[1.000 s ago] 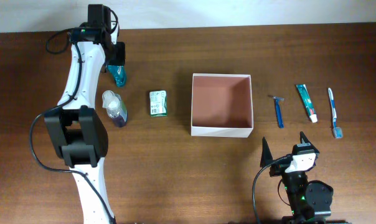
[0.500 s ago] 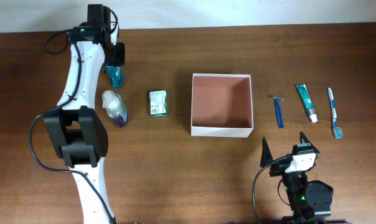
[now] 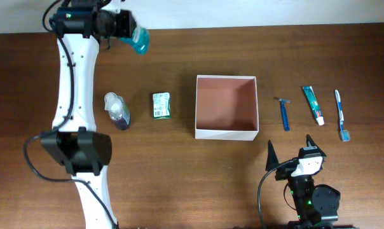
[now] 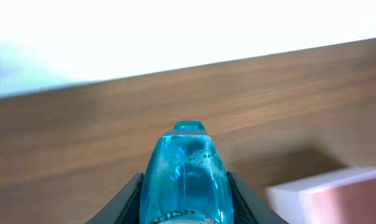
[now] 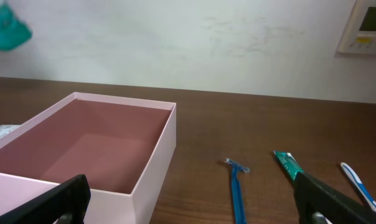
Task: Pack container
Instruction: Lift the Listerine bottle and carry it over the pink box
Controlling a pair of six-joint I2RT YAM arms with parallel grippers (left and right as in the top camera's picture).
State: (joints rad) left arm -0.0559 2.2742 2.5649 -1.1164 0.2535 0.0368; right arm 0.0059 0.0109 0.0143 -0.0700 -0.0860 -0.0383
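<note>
Far left of the square, shallow white cardboard container [image 3: 226, 134] at mid-tabletop [image 3: 179, 165], the left claw [image 4: 185, 180] grips a translucent teal plastic bottle [image 3: 138, 41] aloft, best carried squarely above the reddish-brown inside before lowering; the right claw [image 3: 290, 147] rests wide.

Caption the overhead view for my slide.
Left gripper holds a blue bottle aloft; box empty, right gripper open.

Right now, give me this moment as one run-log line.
left gripper: shut on teal bottle | right gripper: open | container: empty | razor, toothpaste, toothbrush: outside, right of container
</note>
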